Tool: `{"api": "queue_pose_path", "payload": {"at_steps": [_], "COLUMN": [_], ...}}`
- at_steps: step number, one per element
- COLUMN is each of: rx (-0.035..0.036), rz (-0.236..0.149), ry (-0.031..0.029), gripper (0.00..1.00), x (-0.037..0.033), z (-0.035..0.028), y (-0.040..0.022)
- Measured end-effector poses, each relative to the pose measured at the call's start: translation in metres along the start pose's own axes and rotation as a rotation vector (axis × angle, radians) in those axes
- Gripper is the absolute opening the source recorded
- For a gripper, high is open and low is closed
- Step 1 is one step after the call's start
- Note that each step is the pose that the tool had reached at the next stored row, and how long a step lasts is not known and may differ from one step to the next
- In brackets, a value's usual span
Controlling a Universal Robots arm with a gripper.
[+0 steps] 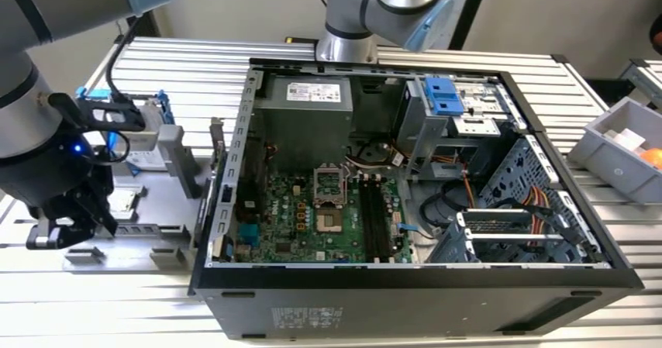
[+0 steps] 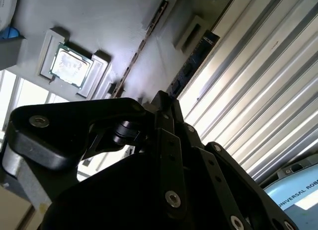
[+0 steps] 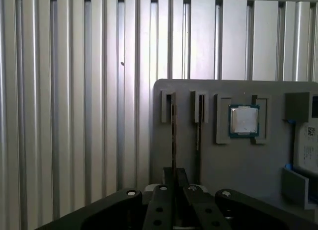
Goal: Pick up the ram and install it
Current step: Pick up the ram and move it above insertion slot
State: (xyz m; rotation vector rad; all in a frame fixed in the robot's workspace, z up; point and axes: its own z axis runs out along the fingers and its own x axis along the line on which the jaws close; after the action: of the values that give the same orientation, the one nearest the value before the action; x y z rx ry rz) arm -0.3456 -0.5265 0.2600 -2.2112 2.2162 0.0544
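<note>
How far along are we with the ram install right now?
Done: nothing looks installed; the motherboard's black slots appear empty. In hand: in the first wrist view the hand is lined up at the end of the ram, which is held up out of its slot in the grey tray. Left: carrying the ram to the board and seating it in a slot.

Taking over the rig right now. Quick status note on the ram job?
Claw: low over the gray tray, beside the computer case. It is lined up with one end of the ram. It has hold of it.
Ram: up out of its tray slot, the one farther from the chip. A second stick stands in the slot between them.
Done: arm is at the tray.
Left: ram not installed yet; the black slots on the board look empty.
</note>
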Motion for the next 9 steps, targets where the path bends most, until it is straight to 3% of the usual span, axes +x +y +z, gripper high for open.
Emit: {"api": "queue_pose_path", "payload": {"at_steps": [9], "rx": [0.0001], "rz": [0.0], "ry": [-0.0001], "gripper": [0.0], "x": [-0.0004], "z": [-0.0135], "y": [0.0002]}}
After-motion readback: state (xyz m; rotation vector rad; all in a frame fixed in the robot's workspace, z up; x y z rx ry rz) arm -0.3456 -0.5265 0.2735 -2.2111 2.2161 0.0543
